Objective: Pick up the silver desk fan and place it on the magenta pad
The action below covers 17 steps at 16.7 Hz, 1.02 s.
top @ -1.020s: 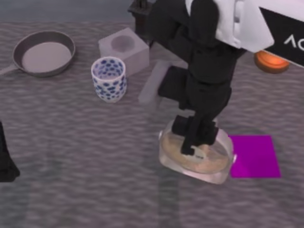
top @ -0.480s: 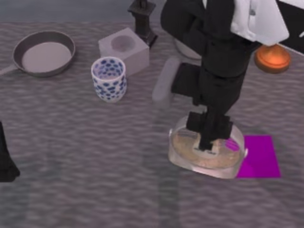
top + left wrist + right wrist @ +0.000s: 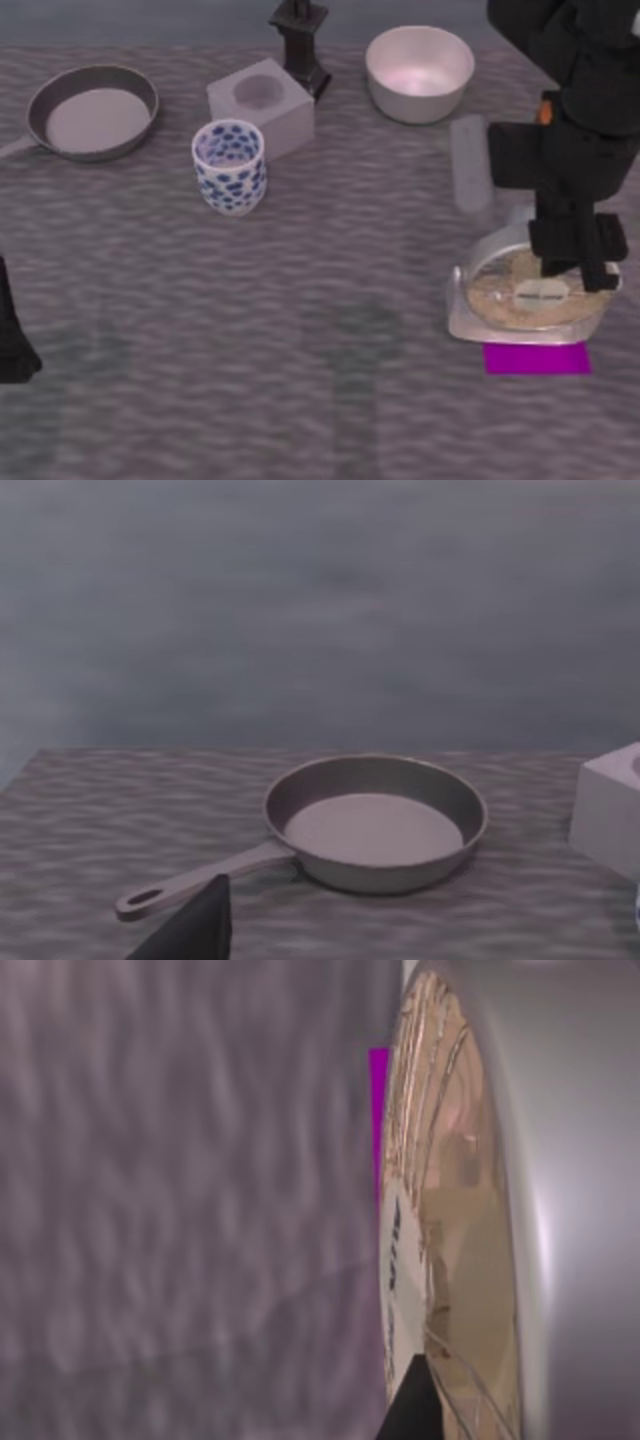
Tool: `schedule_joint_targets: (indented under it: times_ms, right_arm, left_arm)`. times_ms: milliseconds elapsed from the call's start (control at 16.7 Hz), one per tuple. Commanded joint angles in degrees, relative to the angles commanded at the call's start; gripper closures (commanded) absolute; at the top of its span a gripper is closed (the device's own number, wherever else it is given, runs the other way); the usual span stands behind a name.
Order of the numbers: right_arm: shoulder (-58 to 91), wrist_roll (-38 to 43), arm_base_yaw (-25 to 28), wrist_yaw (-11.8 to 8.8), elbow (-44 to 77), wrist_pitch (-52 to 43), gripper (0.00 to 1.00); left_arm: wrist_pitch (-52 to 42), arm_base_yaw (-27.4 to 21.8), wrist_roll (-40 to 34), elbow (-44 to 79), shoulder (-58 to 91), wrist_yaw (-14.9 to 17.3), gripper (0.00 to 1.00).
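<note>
Grey textured cloth covers the table (image 3: pixel 300 330) you see from above. At its far left edge your left gripper (image 3: pixel 12 345) is parked, only partly in view, and you cannot tell if its claw is wide or narrow. Behind it lies the grey frying pan (image 3: pixel 92 112), which the left wrist view also shows with its handle. Moving right, you find the blue-spotted cup (image 3: pixel 230 165), then the pale cube (image 3: pixel 262 105) with a round hollow on top, and the dark candlestick (image 3: pixel 299 40) at the back edge. Further right stands the white bowl (image 3: pixel 420 72). On the right side your right gripper (image 3: pixel 571 285) comes down on the silver desk fan (image 3: pixel 527 298) and its claw is closed on the fan's rim. The fan's gold grille faces the front and it covers most of the magenta pad (image 3: pixel 536 358), of which only the front strip shows; whether it touches the pad, you cannot tell.
</note>
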Motion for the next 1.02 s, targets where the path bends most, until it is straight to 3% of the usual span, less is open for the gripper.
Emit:
schedule_joint_targets:
  times_ms: [300, 600, 1020]
  right_arm:
    - [-3.11, -8.82, -4.63, -0.01, -3.43, 0.89, 1.0]
    - [-2.88, -8.74, -4.36, -0.01, -3.48, 1.03, 1.0]
    - [-2.31, -9.05, -4.86, -0.01, -10.36, 8.63, 1.0]
  left_arm:
    - [0.0, 0.0, 0.0, 0.0, 0.0, 0.0, 0.0]
    - [0.0, 0.0, 0.0, 0.0, 0.0, 0.0, 0.0]
    - [0.0, 0.0, 0.0, 0.0, 0.0, 0.0, 0.0]
